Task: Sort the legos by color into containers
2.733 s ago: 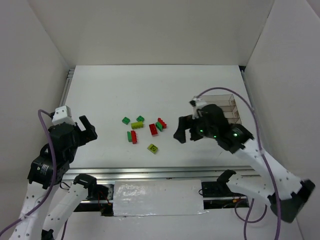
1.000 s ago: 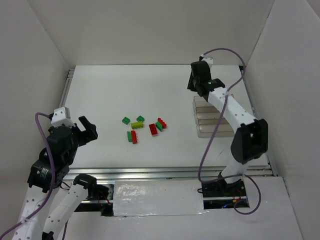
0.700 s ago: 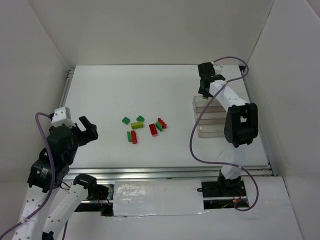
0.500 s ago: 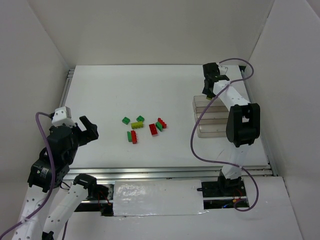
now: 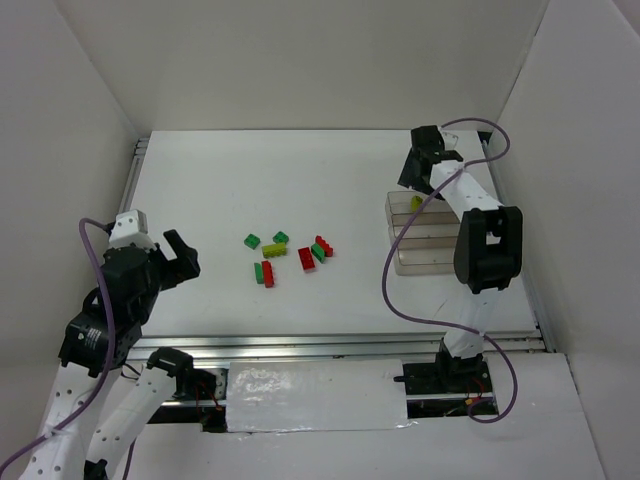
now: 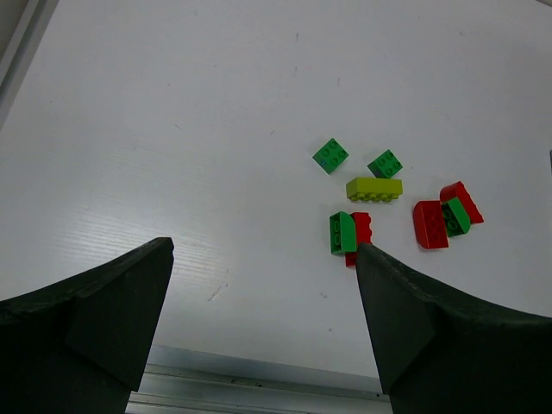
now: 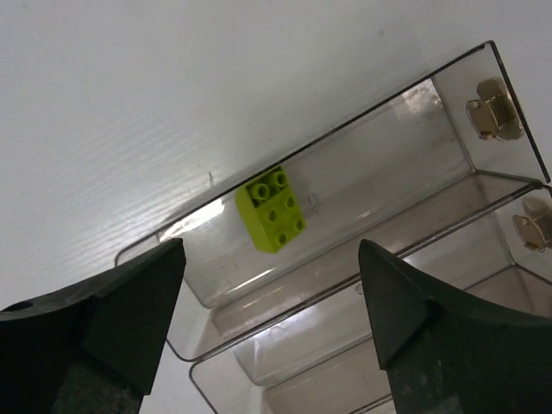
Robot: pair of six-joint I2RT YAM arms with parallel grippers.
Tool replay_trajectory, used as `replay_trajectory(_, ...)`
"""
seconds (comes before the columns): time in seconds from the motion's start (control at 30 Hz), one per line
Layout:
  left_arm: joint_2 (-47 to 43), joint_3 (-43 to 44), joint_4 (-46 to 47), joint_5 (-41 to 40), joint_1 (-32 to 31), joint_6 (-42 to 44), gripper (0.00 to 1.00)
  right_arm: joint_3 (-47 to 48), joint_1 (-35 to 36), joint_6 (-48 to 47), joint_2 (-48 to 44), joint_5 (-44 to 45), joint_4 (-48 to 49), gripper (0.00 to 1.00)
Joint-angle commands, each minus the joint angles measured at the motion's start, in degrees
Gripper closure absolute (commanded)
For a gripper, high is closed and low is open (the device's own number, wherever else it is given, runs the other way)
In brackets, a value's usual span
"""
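Observation:
Several legos lie loose mid-table: two green squares [image 6: 330, 156] [image 6: 385, 164], a long yellow-green brick [image 6: 374, 189], a green and red pair [image 6: 343, 233], and a red and green clump [image 6: 429, 224]. The containers [image 5: 430, 255] are three joined clear trays at the right. One yellow-green brick [image 7: 274, 209] lies in the far tray [image 7: 379, 159], free of any finger. My right gripper [image 7: 272, 248] hangs open just above that tray, seen from above too [image 5: 418, 178]. My left gripper [image 6: 263, 246] is open with nothing in it, at the near left [image 5: 180, 255], well short of the loose bricks.
White walls close the table on three sides. A metal rail [image 5: 300, 345] runs along the near edge. The right arm's purple cable [image 5: 400, 270] loops over the table beside the trays. The two nearer trays [image 7: 414, 259] hold nothing that I can see.
My right gripper has opened and let go of the yellow-green brick, which now lies in the far tray. The left arm has barely shifted.

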Motion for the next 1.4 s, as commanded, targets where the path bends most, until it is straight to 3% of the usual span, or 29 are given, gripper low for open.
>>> replay_trajectory(0.0, 0.08, 0.01, 2.67, 0.32, -0.05, 1.52, 0.01, 4.4, -0.33, -0.27, -0.56, -0.86, -0.12, 0.1)
replay_trajectory(0.1, -0.01, -0.08, 2.67, 0.23, -0.14, 1.44, 0.01, 4.84, 0.72, 0.16, -2.66, -2.34, -1.0, 0.07)
replay_trajectory(0.2, 0.08, 0.01, 2.67, 0.05, -0.14, 1.35, 0.0, 0.9, 6.06, -1.06, -7.22, -6.82, 2.06, 0.03)
replay_trajectory(0.3, 0.17, 0.09, 2.32, -0.74, -0.14, 1.0, 0.0, -2.36, 17.48, -2.21, -9.09, -5.26, 2.77, 0.03)
replay_trajectory(0.43, -0.18, 0.01, 2.23, -1.0, -0.05, 0.82, 0.01, -3.07, 30.66, -3.51, -7.78, -10.69, 5.66, 0.06)
replay_trajectory(0.57, -0.27, -0.08, 2.32, -0.83, -0.05, 1.0, 0.0, 1.66, 37.71, -6.6, -0.16, -11.14, 6.03, 0.07)
replay_trajectory(0.67, -0.09, 0.01, 2.23, -0.74, 0.04, 1.0, 0.0, 9.3, 40.44, -4.41, 5.48, -8.68, 2.34, 0.1)
replay_trajectory(0.83, -0.62, -0.17, 2.41, -0.65, -0.05, 1.0, 0.0, 12.22, 43.26, 0.6, 8.75, -4.99, 2.68, 0.1)
replay_trajectory(1.0, -0.18, -0.08, 2.5, -0.47, 0.04, 1.08, 0.0, 22.14, 43.61, -3.08, 16.65, -4.81, -1.35, 0.12)
replay_trajectory(1.13, -0.53, -0.17, 2.59, -0.39, -0.05, 1.17, 0.0, 27.24, 43.44, -5.72, 21.66, -5.43, -3.99, 0.2)
replay_trajectory(1.37, -0.8, -0.26, 2.67, -0.3, 0.04, 1.26, 0.01, 25.58, 43.35, -5.99, 22.9, -5.96, -3.11, 0.27)
